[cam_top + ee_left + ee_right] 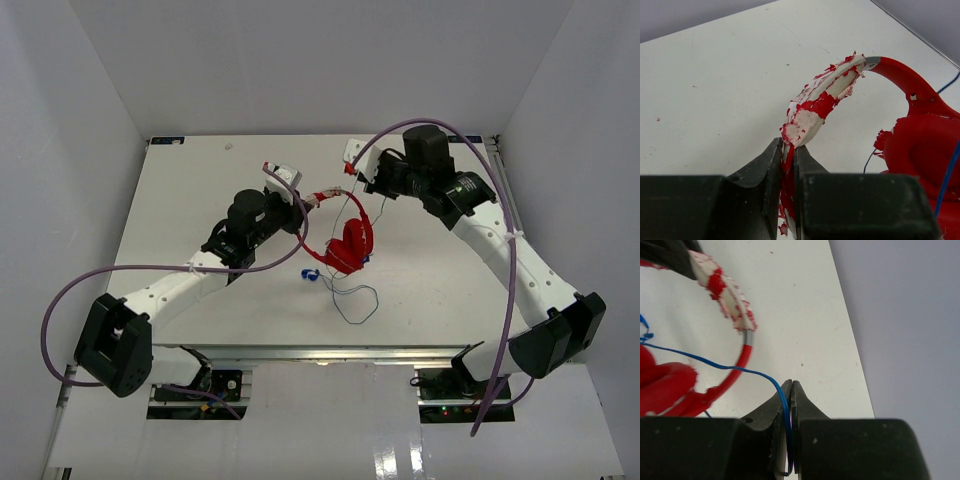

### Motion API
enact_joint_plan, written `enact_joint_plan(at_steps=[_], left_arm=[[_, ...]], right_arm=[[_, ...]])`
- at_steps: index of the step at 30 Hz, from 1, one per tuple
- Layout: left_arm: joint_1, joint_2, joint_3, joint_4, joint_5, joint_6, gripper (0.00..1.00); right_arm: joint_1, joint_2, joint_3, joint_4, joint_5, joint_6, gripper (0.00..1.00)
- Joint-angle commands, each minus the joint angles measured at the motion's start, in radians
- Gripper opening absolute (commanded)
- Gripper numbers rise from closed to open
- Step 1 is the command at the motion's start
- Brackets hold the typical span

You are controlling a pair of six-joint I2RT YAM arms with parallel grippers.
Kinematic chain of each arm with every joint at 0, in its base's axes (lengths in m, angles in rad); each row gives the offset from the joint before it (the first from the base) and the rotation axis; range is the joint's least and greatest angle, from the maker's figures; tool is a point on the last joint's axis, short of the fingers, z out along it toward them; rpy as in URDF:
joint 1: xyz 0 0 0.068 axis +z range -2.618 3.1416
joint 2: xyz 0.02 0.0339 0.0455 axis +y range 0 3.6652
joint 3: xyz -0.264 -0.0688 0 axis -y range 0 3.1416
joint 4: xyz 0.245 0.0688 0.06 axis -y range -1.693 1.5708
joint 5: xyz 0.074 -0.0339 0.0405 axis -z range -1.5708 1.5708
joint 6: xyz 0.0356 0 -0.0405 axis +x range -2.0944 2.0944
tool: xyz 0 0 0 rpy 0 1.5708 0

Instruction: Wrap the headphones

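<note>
1. A flat white rectangular tabletop (pixel 180 210) carries everything. It is matte, with a few tiny dark specks near its far edge.
2. Near its middle are the two round earcups of small bright red over-ear headphones (pixel 350 245) — whether they rest fully on the surface cannot be told.
3. Their thin blue-grey cable (pixel 358 312) lies in a loose loop on the near side of the earcups.
4. A small blue plug (pixel 310 274) lies on the tabletop just left of the earcups.

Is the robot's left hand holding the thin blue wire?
No, the left hand is shut on the peeling red-and-white headband, not the thin blue wire.
</note>
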Motion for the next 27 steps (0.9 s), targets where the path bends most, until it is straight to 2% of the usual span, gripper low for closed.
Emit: enact_joint_plan(at_steps=[1, 5, 14, 27], left_arm=[[0.018, -0.103, 0.027, 0.01, 0.146, -0.029, 0.0], [0.038, -0.13, 0.031, -0.012, 0.19, -0.037, 0.0], [0.063, -0.158, 0.037, -0.059, 0.398, -0.096, 0.0], [0.096, -0.205, -0.035, 0.064, 0.478, -0.333, 0.0]], right_arm=[[-0.082, -0.038, -0.041, 0.077, -0.067, 0.049, 0.08], [-0.122, -0.06, -0.1, 0.099, -0.134, 0.064, 0.08], [-0.221, -0.072, -0.16, 0.176, -0.235, 0.138, 0.08], [-0.373, -0.074, -0.266, 0.288, -0.415, 0.256, 0.08]])
